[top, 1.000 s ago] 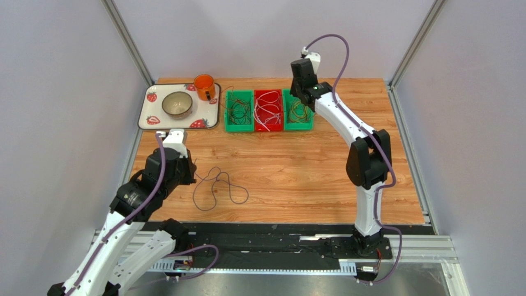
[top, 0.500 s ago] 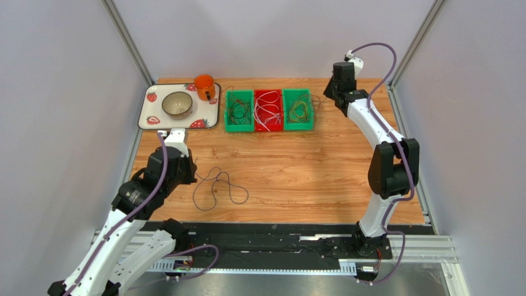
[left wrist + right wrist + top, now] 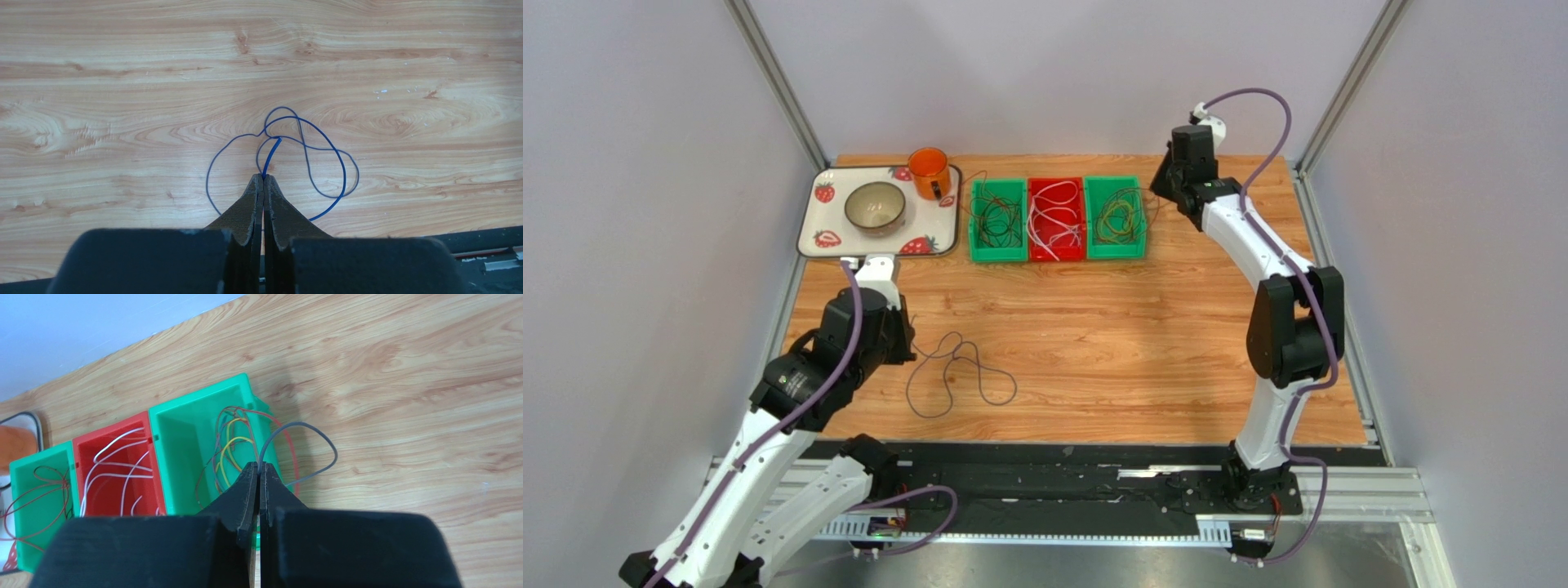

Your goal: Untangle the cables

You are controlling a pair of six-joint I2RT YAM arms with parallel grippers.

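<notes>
A dark thin cable (image 3: 955, 347) lies in loose loops on the wooden table, front left. It looks blue in the left wrist view (image 3: 272, 157). My left gripper (image 3: 907, 352) is shut on one end of it (image 3: 263, 178), well above the table. My right gripper (image 3: 1157, 194) is at the back, just right of the right green bin (image 3: 1116, 249). It is shut (image 3: 259, 467) on a grey wire (image 3: 298, 424) that arcs out over the table beside that bin. More red-brown, yellow and green wires lie in the bin (image 3: 178, 459).
Three bins stand in a row at the back: a left green bin (image 3: 998, 254) with dark wires, a red bin (image 3: 1055, 184) with white wires, and the right green one. A strawberry tray (image 3: 817, 239) holds a bowl (image 3: 875, 206) and an orange mug (image 3: 929, 172), back left.
My right gripper has swung from above the right green bin out to its right, then a little back left, pulling the grey wire. The left arm has barely moved.
</notes>
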